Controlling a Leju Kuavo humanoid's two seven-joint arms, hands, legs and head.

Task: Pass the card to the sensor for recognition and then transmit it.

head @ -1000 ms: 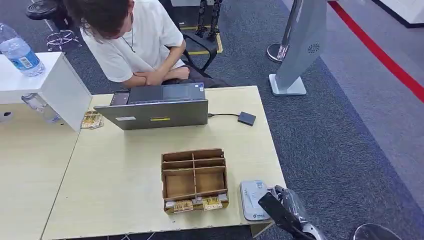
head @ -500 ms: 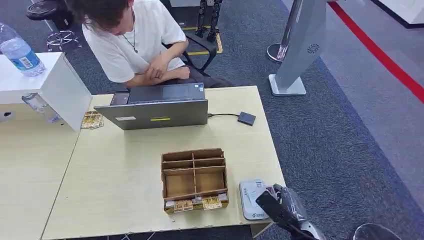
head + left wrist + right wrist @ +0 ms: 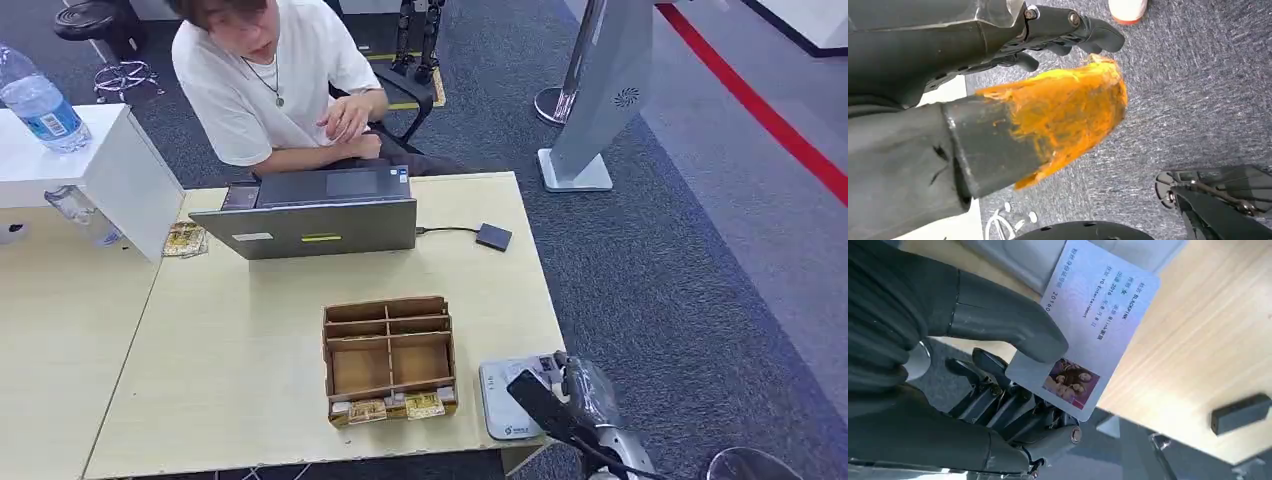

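The right hand (image 3: 998,390) pinches the card (image 3: 1093,325) between thumb and fingers, held above the table's (image 3: 250,380) near corner by the white sensor (image 3: 500,400); the card is pale lilac (printed text, small group photo). Left hand (image 3: 1048,30): open and empty

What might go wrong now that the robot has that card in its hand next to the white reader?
The right hand holds the card only at one end, pinched under the thumb, so it might slip or twist when moved. The white reader sits near the table corner, so a nudge from the hand might push it toward the edge. The cardboard box stands close beside the reader, and a wide swing may bump it.
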